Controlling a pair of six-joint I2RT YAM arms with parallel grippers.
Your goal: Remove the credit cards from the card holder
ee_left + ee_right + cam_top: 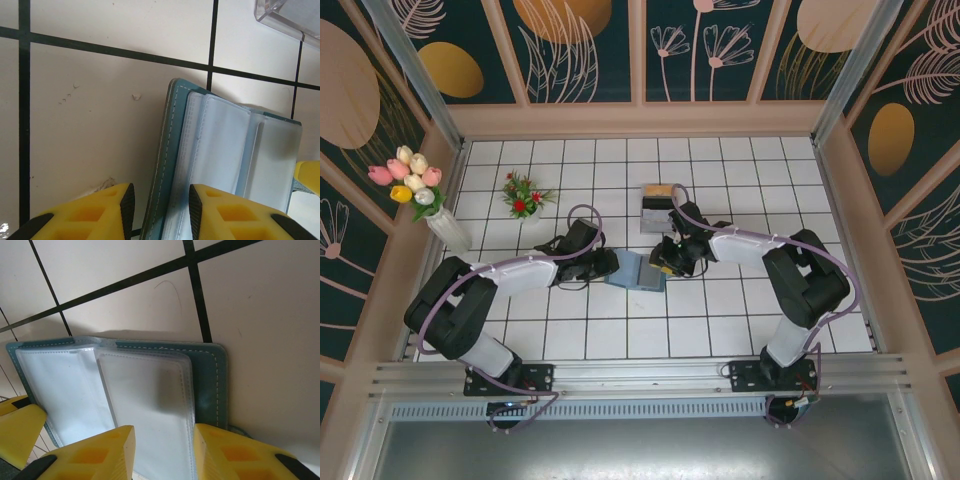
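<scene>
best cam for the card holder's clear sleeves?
Right wrist: the card holder lies open, sleeves close up. Left wrist shows its stitched edge and sleeves, cropped. Top external: a small teal patch, no detail.

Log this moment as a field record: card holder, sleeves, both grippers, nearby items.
card holder: open flat on the tiled table, between the grippers
sleeves: clear plastic, fanned out; contents unclear
left gripper: jaws apart, astride the card holder's teal edge
right gripper: jaws apart over a sleeve
nearby: grey stand, tulip vase, small flower pot
</scene>
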